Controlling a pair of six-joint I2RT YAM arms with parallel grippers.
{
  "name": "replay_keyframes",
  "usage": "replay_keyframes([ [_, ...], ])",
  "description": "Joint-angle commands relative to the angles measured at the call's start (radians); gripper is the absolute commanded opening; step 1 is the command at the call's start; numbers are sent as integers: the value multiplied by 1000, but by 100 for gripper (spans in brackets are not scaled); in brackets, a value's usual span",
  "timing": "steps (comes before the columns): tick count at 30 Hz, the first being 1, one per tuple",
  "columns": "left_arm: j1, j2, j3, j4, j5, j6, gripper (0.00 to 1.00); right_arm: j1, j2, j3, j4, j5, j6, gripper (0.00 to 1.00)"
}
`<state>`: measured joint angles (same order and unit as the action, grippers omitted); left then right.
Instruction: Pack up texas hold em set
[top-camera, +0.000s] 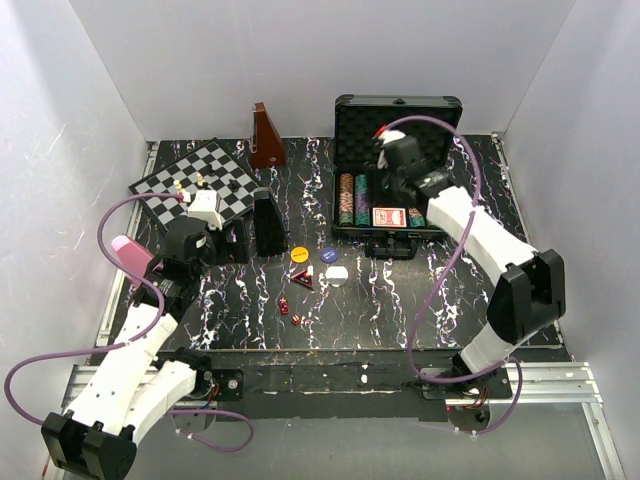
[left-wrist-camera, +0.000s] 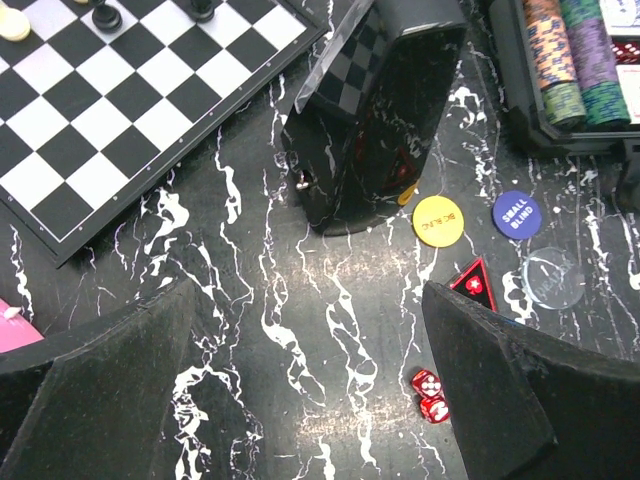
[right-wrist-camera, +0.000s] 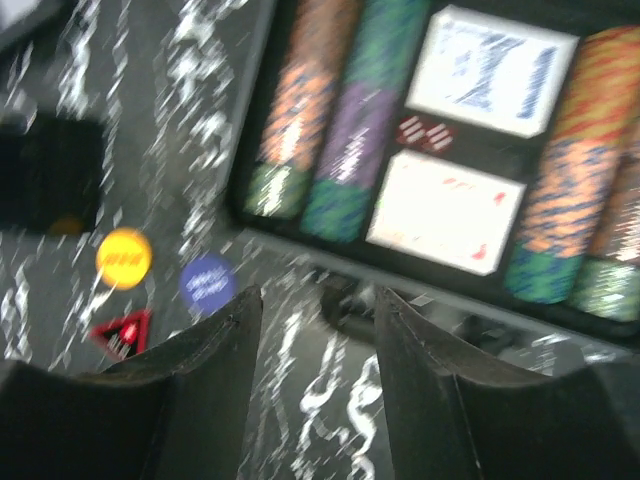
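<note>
The black case (top-camera: 345, 108) lies open at the back right, holding striped chip rows (top-camera: 353, 198) and a red card deck (top-camera: 388, 216). In front of it on the table lie a yellow button (top-camera: 299, 254), a blue button (top-camera: 328, 256), a white button (top-camera: 337, 273), a red triangle marker (top-camera: 303, 279) and small red dice (top-camera: 283, 305). My right gripper (right-wrist-camera: 318, 310) is open and empty over the case's front edge; this view is blurred. My left gripper (left-wrist-camera: 310, 330) is open and empty above the table, with two dice (left-wrist-camera: 430, 396) by its right finger.
A chessboard (top-camera: 195, 183) with a few pieces lies at the back left. A brown pyramid-shaped object (top-camera: 265, 138) stands to the right of its back corner. A black upright box (top-camera: 267, 222) stands just ahead of my left gripper. A pink object (top-camera: 130, 252) sits at the left edge.
</note>
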<state>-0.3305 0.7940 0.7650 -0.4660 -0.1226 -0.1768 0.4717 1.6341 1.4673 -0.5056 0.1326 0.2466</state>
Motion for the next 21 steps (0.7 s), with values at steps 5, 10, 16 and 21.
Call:
replay_keyframes([
  [5,1,17,26,-17,-48,-9,98,336,-42,-163,-16,-31,135,51],
  [10,1,17,26,-19,-57,-9,98,511,44,-176,13,-38,226,50],
  [16,1,19,26,-20,-60,-9,98,637,174,-91,-25,-14,253,48],
  [21,1,19,26,-19,-60,-9,98,679,234,-55,-31,-14,261,48],
])
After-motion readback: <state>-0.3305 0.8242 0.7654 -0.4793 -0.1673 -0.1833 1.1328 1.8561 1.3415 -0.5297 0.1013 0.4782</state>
